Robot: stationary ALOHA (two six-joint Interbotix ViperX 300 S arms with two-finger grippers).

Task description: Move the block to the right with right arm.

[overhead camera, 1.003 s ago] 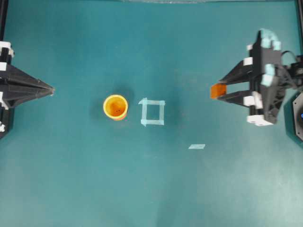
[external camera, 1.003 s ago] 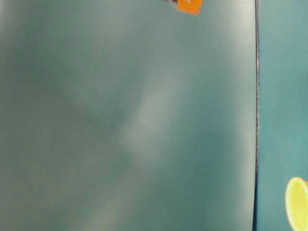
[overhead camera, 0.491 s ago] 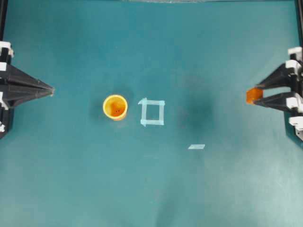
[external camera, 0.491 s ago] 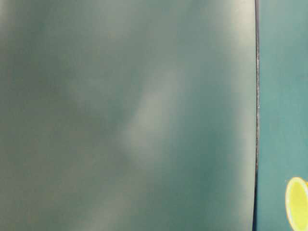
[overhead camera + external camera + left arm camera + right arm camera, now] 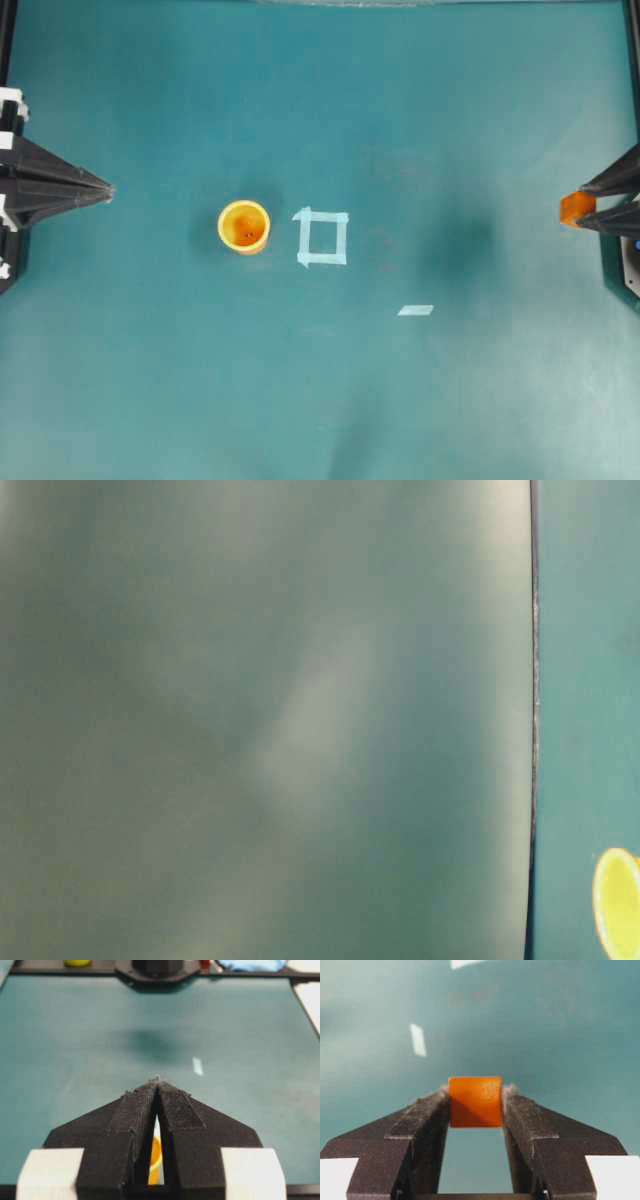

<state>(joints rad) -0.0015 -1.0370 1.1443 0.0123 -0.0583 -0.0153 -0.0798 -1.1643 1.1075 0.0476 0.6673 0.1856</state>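
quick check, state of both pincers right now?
Left pincer: closed, holding nothing.
Right pincer: closed on the orange block, clamped between its fingertips above the table.

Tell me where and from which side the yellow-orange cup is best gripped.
Probably the cup is best gripped across its round rim, from straight above: it stands upright with its mouth open to the overhead view, apart from the tape square, so the hand's fingers could straddle the wall or close on its outer sides.

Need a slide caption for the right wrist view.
Right gripper fingers clamp the orange block above the teal table.
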